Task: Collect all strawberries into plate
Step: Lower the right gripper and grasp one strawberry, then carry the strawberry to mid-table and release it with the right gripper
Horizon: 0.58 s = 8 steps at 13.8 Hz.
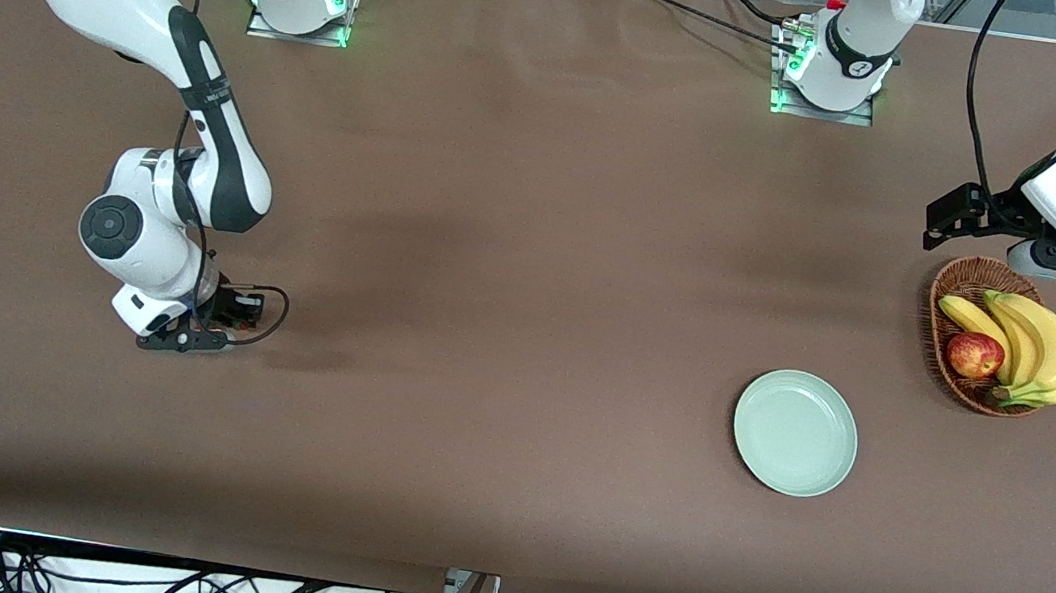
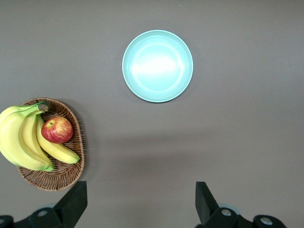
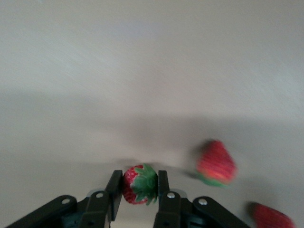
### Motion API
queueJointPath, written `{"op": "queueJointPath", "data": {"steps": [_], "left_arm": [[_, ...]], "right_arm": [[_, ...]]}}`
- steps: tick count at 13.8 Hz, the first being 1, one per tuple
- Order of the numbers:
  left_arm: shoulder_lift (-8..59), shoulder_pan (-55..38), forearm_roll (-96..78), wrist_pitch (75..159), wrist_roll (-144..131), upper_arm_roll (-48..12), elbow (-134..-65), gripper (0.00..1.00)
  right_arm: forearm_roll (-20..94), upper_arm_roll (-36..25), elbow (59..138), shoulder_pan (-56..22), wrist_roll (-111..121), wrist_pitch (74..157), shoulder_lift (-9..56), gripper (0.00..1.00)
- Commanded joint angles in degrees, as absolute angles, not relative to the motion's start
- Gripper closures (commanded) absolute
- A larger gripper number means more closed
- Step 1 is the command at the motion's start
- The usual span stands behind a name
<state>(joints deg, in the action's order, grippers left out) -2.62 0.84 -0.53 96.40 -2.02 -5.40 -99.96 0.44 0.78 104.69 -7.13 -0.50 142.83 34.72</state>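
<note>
The pale mint-green plate [image 1: 795, 432] lies nearest the front camera, bare, toward the left arm's end of the table and well in from the front edge; no berry is in it yet. Slightly farther from the camera, toward the right arm's end, the right gripper [image 3: 138, 187] is down at the tabletop with its fingers pinching one strawberry [image 3: 139, 184], whose green cap faces the wrist camera, so its long axis seems to run away from the lens, across the line of the squeeze. Two more strawberries [image 3: 216, 162] [image 3: 271, 217] lie on the cloth just beside it; the nearer one lies tilted, cap end low. The plate lies well apart from this hand, along the table's length, so the carry looks like a long one. Farther off, by the left arm's end edge, a wicker basket [image 1: 944, 287] holds bananas [image 1: 1036, 344] and an apple [image 1: 974, 354]; the left gripper [image 2: 140, 199] waits above it, fingers spread wide.
</note>
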Motion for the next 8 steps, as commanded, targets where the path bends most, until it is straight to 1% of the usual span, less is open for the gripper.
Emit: {"op": "queueJointPath", "data": {"steps": [1, 5, 8], "left_arm": [[-2.2, 0.6, 0.5, 95.1, -1.4, -5.4, -98.6, 0.0], [-2.2, 0.6, 0.5, 95.1, -1.4, -5.4, -98.6, 0.0], [-2.2, 0.6, 0.5, 95.1, -1.4, -5.4, -98.6, 0.0]], "right_arm": [[1.5, 4.7, 99.5, -10.5, -11.5, 140.0, 34.4, 0.88], [1.5, 4.7, 93.9, -22.6, -31.5, 140.1, 37.1, 0.88], [1.2, 4.7, 86.9, -31.6, -48.2, 140.2, 41.9, 0.88]]}}
